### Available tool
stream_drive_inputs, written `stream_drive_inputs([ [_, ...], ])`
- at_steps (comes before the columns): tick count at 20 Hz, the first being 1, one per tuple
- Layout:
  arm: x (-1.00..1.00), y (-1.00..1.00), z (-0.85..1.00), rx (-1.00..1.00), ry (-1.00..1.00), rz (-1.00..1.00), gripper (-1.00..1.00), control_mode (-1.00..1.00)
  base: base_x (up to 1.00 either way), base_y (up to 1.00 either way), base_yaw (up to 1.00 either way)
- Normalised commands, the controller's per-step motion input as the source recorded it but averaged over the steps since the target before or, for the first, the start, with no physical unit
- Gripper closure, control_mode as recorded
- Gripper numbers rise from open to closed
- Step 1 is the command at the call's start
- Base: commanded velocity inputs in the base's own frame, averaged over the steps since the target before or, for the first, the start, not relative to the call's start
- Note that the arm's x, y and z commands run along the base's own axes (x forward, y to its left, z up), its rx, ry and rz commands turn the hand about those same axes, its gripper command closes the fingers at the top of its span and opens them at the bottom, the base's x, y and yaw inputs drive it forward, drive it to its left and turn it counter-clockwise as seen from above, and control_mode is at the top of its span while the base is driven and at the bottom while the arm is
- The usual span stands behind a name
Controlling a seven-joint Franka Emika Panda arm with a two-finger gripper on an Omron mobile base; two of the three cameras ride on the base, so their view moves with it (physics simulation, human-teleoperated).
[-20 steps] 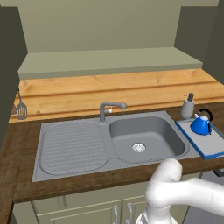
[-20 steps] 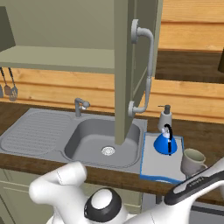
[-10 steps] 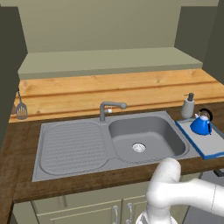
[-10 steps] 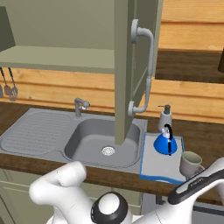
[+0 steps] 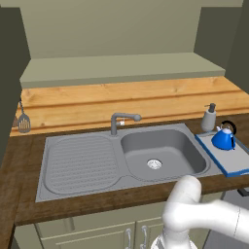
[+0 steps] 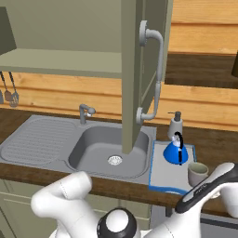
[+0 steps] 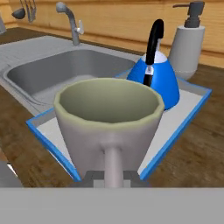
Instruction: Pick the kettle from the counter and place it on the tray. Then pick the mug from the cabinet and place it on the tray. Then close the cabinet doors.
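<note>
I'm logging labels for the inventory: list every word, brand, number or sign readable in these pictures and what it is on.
None: no readable text anywhere.
The kettle, mug, soap pump bottle, tray and cabinet doors are all plain, without lettering or marks.

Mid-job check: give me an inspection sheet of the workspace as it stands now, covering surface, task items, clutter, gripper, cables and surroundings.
Surface: dark wooden counter around a steel sink.
Job's things: kettle stands on the tray; mug upright at the tray's near end, whether it rests on it cannot be told; cabinet door open.
Clutter: soap dispenser behind the tray.
Gripper: gripper shut on the mug's handle.
Cables: nothing seen.
Surroundings: faucet, utensils hanging on the wood-panelled wall.
</note>
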Motion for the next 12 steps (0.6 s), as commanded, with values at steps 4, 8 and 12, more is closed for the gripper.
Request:
stream_drive_inputs([
  [4, 0.23, 0.09, -0.22, -0.01, -0.12, 0.0, 1.0, -1.0, 0.0, 0.0, 0.0],
  [8, 0.2, 0.11, 0.0, 0.0, -0.13, 0.0, 1.0, -1.0, 0.0, 0.0, 0.0],
  [12, 0.25, 0.17, -0.06, 0.0, -0.01, 0.0, 1.0, -1.0, 0.0, 0.0, 0.0],
])
